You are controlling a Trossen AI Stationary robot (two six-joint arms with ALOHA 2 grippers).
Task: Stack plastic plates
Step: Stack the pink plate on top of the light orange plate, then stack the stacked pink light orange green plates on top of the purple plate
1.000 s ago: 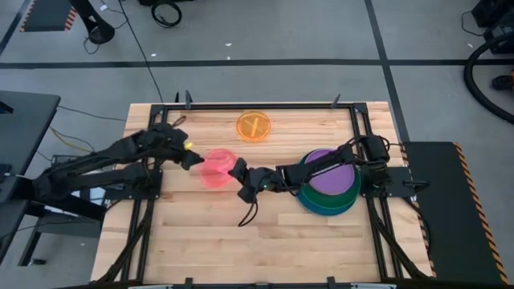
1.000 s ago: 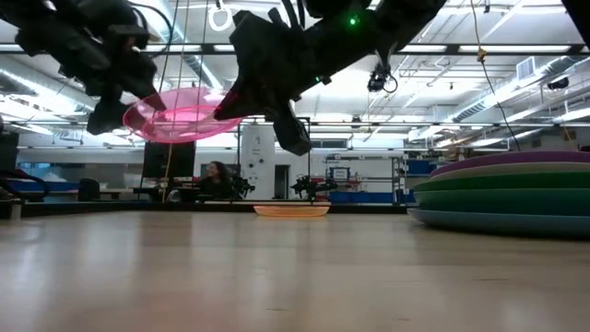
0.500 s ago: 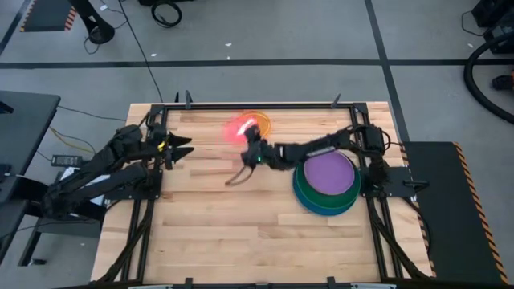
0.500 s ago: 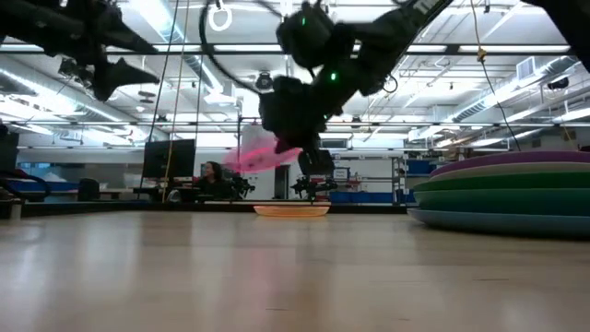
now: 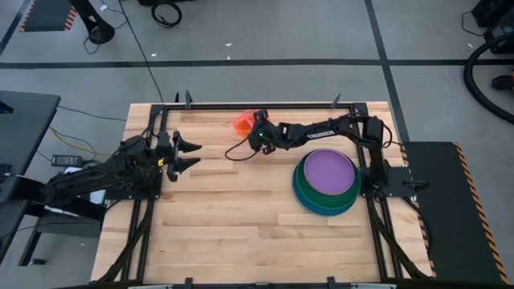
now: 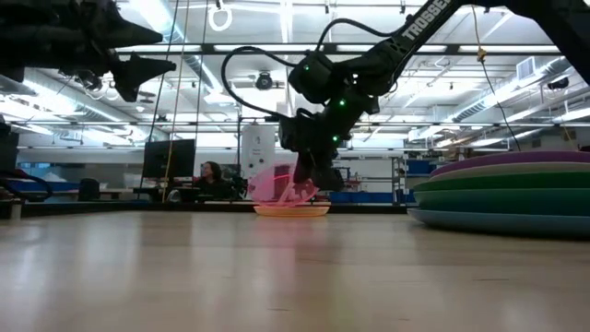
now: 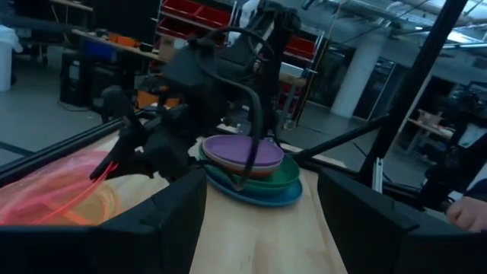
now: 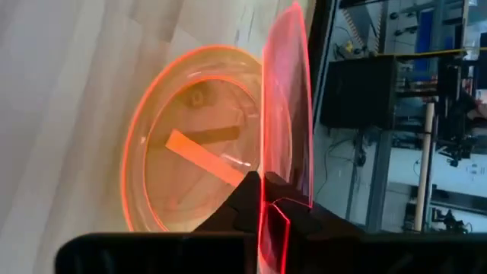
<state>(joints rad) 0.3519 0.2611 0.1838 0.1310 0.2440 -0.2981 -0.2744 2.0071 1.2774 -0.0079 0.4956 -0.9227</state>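
1. The right gripper (image 5: 250, 133) reaches to the table's (image 5: 241, 233) 12 o'clock edge, fingers pinching the rim of the pink plate (image 6: 277, 184), which is tilted steeply just over the orange plate (image 8: 190, 183).
2. The plate stack (image 5: 328, 181), purple on top, sits at 3 o'clock.
3. The left gripper (image 5: 189, 154) hovers at 9 o'clock, fingers spread, holding nothing.

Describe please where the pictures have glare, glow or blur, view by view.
Low view: bright ceiling lights behind the arms, and the pink plate looks hazy. Right wrist view: the rims of the pink plate and the orange plate glow against a pale table. Left wrist view: the near pink plate is a soft smear.
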